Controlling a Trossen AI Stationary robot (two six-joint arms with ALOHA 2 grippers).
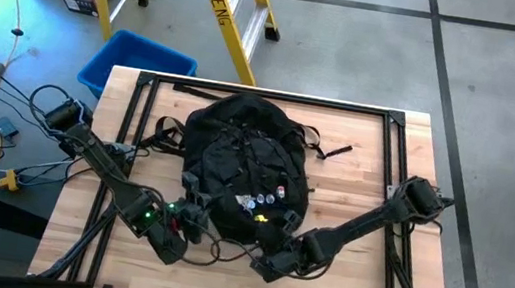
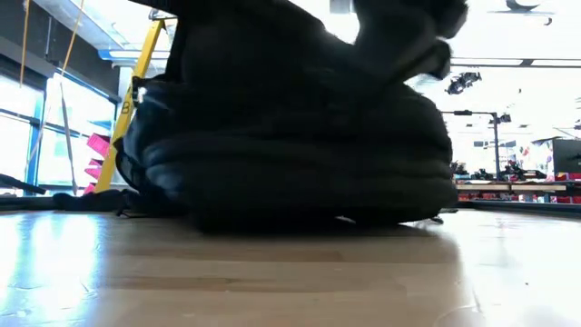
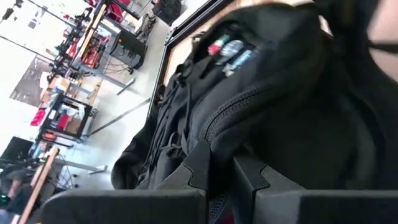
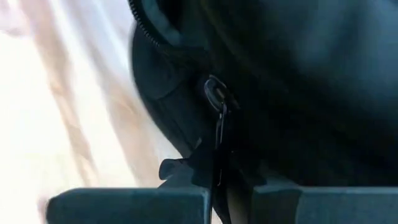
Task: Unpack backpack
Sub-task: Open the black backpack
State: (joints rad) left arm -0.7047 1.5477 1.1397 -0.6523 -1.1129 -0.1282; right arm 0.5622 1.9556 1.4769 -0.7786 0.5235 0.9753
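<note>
The black backpack [image 1: 245, 158] lies flat in the middle of the wooden table, front up, with small round badges [image 1: 265, 201] near its near end. In the low view the backpack [image 2: 290, 136] fills the middle of the picture. My left gripper [image 1: 192, 218] is at the pack's near left corner, its fingers close together on fabric beside a zipper line [image 3: 249, 106]. My right gripper [image 1: 274, 257] is at the near right corner, shut on the cord of a zipper pull [image 4: 216, 93]. My left gripper [image 3: 222, 177] pinches the backpack's fabric [image 3: 217, 155] at its near left corner, just below the zipper line, coming in low from the table's near left. The fingers hide the exact spot. The pack rests on the table. My right gripper [image 4: 219, 186] pinches the thin dark cord [image 4: 219, 146] that hangs from the metal zipper pull on the pack's near right side. The cord runs straight from the pull into the gap between the fingers. It comes in low from the table's near right.
A black metal frame [image 1: 264, 95] runs round the tabletop. A loose strap end [image 1: 334, 153] lies right of the pack, and cables [image 1: 222, 250] trail near the grippers. Beyond the far edge stand a blue bin [image 1: 138, 62] and a yellow ladder [image 1: 236, 10].
</note>
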